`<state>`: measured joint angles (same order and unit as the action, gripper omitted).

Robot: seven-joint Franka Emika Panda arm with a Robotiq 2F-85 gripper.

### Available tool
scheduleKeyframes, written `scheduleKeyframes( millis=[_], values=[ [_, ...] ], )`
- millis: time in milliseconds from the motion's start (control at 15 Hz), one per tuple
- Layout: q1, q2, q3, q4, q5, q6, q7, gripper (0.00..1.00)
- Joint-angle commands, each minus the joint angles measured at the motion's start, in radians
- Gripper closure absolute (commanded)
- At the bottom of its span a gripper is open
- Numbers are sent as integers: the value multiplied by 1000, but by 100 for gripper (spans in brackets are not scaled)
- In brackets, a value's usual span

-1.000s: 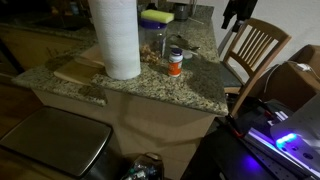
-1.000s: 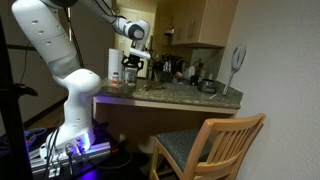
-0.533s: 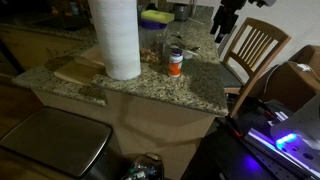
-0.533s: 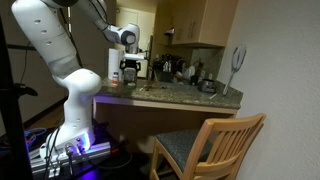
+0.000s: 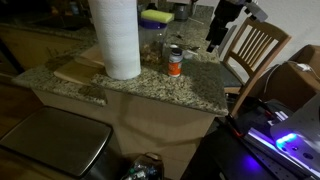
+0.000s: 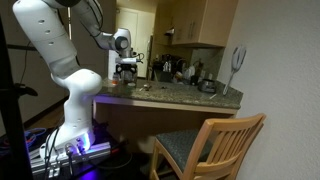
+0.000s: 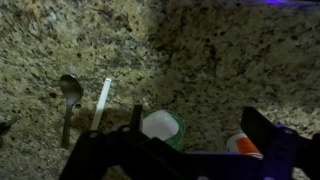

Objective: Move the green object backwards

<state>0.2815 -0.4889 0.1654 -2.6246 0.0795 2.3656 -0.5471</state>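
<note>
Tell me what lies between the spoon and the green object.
A thin white stick lies between the spoon and the green object, touching neither, in the wrist view.

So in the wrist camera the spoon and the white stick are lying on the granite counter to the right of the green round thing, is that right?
Not quite: they lie to its left. The wrist view shows the spoon and the white stick on the granite counter, with the green object to their right.
</note>
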Motion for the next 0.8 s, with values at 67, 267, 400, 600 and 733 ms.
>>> scheduleKeyframes(
  millis=[67,267,400,600,733],
  values=[
    [37,81,-56,17,55,86,85,0],
    [35,87,-62,-5,75,159,140,0],
    [24,88,-62,-6,63,171,165,0],
    [27,80,-69,1,51,142,162,0],
    [26,80,-74,1,52,142,162,0]
  ],
)
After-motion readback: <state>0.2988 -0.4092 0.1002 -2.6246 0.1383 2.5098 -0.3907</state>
